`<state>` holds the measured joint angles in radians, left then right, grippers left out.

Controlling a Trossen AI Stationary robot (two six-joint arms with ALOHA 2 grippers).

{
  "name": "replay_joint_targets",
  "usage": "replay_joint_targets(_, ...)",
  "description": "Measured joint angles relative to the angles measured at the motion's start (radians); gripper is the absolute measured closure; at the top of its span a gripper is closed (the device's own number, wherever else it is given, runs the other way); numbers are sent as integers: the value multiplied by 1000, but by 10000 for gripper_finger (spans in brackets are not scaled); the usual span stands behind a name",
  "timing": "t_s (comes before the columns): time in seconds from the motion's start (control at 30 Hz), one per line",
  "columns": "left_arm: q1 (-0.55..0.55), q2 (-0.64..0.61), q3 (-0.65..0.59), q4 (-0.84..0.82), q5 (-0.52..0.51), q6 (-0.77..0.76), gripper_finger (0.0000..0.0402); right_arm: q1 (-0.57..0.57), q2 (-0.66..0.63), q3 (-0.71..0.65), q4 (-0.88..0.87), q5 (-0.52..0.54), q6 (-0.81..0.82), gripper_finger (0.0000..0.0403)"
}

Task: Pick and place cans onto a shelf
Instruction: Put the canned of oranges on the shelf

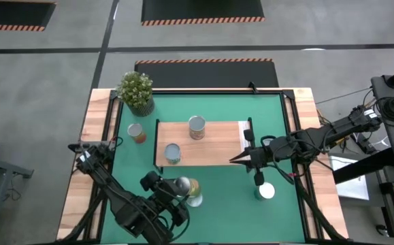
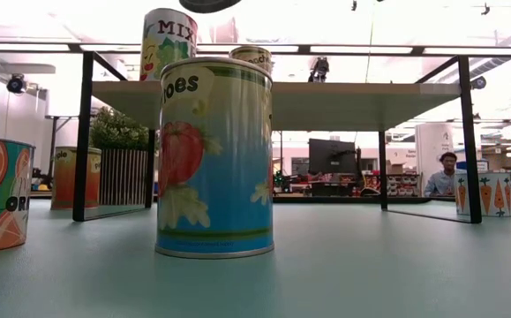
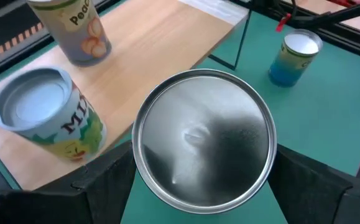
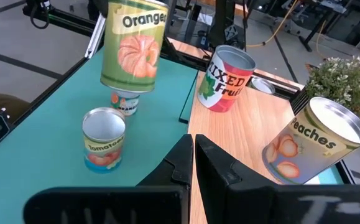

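Note:
The shelf point(image 1: 210, 151) is a light-wood board on a black frame in the middle of the green mat. A Peaches can point(image 1: 197, 127) and a Mixed Fruit can point(image 1: 173, 154) stand on it. My left gripper point(image 1: 176, 187) is shut on an Orange can point(image 4: 133, 43), held above the mat near the shelf's near edge. A Tomatoes can point(image 1: 194, 198) stands on the mat under it. Another orange-labelled can point(image 4: 127, 102) stands beyond it. My right gripper point(image 1: 236, 160) is shut and empty over the shelf's right end. My left gripper holds the Orange can by its upper part, one finger point(image 3: 105, 186) on each side of the silvery top's rim point(image 3: 136, 165). The fingers come from above, at a slant. The can hangs tilted, lifted clear of the mat point(image 4: 130, 81).
A potted plant point(image 1: 137, 92) stands at the mat's far left corner. One can point(image 1: 137, 133) stands left of the shelf, another point(image 1: 267, 191) on the mat at the near right. A person point(image 2: 447, 172) sits in the room beyond the table.

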<state>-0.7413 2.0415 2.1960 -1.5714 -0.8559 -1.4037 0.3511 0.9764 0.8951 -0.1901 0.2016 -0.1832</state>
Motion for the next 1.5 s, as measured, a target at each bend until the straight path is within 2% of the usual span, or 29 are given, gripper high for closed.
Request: replay_joint_targets(1.5,4,0,0,0,-43,23,93,0,-1,0,-16,0,18,394)
